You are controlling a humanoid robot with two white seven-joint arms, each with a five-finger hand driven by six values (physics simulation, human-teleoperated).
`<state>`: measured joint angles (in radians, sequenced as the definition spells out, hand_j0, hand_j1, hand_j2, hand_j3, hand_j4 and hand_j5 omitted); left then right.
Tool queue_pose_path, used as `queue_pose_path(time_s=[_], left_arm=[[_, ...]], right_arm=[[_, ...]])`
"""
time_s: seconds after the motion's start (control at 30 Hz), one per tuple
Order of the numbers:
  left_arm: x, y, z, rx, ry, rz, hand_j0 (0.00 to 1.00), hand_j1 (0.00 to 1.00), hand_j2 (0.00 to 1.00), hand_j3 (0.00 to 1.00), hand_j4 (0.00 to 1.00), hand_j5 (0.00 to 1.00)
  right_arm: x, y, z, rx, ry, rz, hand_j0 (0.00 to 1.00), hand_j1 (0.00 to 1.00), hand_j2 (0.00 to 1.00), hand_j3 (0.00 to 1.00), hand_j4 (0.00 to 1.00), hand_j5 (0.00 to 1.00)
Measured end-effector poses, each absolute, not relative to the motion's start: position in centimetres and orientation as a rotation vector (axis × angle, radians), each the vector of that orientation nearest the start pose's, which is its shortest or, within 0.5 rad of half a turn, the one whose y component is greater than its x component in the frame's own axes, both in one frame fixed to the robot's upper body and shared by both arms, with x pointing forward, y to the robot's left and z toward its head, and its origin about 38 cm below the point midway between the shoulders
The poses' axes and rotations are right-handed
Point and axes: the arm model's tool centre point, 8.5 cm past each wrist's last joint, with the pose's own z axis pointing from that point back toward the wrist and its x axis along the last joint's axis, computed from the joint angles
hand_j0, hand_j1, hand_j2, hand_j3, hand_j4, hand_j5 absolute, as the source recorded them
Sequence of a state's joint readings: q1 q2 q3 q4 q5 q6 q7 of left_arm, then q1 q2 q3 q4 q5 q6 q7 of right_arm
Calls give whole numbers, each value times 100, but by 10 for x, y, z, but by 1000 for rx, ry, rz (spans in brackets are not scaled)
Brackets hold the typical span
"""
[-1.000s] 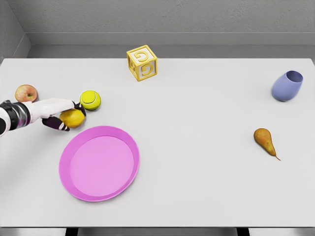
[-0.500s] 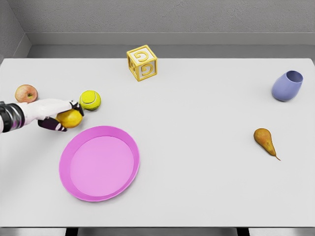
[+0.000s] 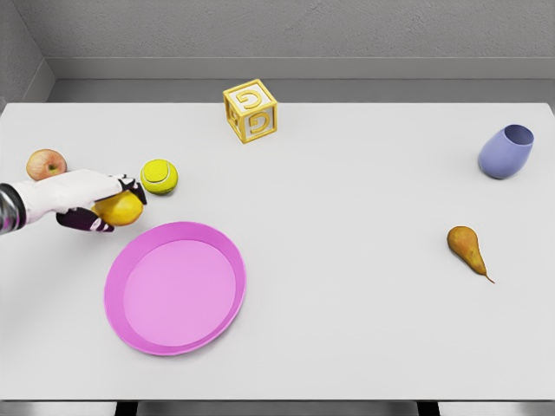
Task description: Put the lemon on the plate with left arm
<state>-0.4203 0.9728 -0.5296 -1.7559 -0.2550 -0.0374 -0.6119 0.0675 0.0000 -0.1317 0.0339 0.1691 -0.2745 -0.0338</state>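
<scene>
From my head camera, my left robot hand [image 3: 87,201] is clenched around the lemon [image 3: 119,209], just off the pink plate [image 3: 175,287] at its 11 o'clock. A tennis ball [image 3: 159,176] sits near the lemon at 1 o'clock, an apple [image 3: 46,164] at 10 o'clock, all over the white surface [image 3: 347,260].

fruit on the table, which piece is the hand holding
The lemon, the yellow fruit just above the pink plate. The left hand curls around it. The apple lies free behind the wrist, and the pear lies far right.
</scene>
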Motion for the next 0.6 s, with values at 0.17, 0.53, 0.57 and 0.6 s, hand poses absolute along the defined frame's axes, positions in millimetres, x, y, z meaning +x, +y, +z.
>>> queue_pose_path(time_s=[0.17,0.53,0.57,0.6], left_arm=[[386,319,215,384,-1194,-1848,43,43,43,43,43,43],[364,294,221,278,-1364,-2072,43,43,43,43,43,43],[362,293,221,268,-1377,-2091,43,43,43,43,43,43],[361,292,221,260,-1389,-2108,43,43,43,43,43,43]], right_arm=[[-26,-272,-258,-109,-173,41,100,100,100,100,100,100],[-26,-272,-258,-109,-173,41,100,100,100,100,100,100],[-26,-272,-258,-109,-173,41,100,100,100,100,100,100],[-26,-272,-258,-109,-173,41,100,100,100,100,100,100]])
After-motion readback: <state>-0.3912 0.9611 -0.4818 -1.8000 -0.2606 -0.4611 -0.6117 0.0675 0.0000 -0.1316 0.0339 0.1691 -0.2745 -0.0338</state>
